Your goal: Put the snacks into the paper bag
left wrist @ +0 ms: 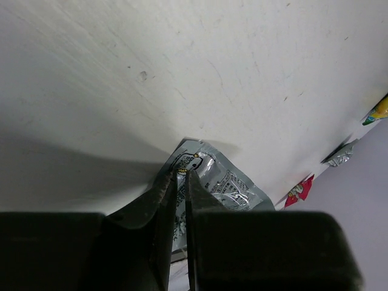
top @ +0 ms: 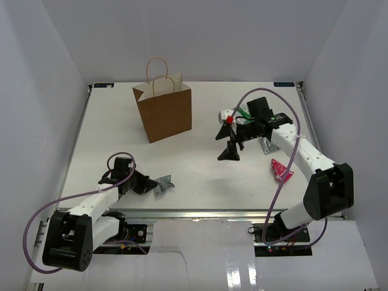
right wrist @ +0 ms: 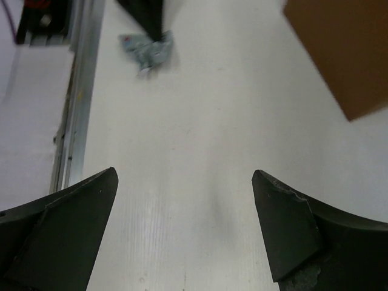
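Pinches a silver-grey packet between narrow left jaws, on the desk near its front-left edge. Spreads the right jaws wide and empty over the right half, with the paper bag upright at back and a red-pink packet lying nearby.

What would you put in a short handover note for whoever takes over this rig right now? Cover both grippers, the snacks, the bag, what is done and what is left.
Left gripper: jaws pinched on a silver packet on the table, front left.
Right gripper: jaws wide open, empty, above the table.
Paper bag: upright, rear centre; inside not visible.
Loose: red packet, second silver packet and green-and-white packet near the right arm.
Done: nothing seen bagged. Left: bag the pinched packet, then the others.
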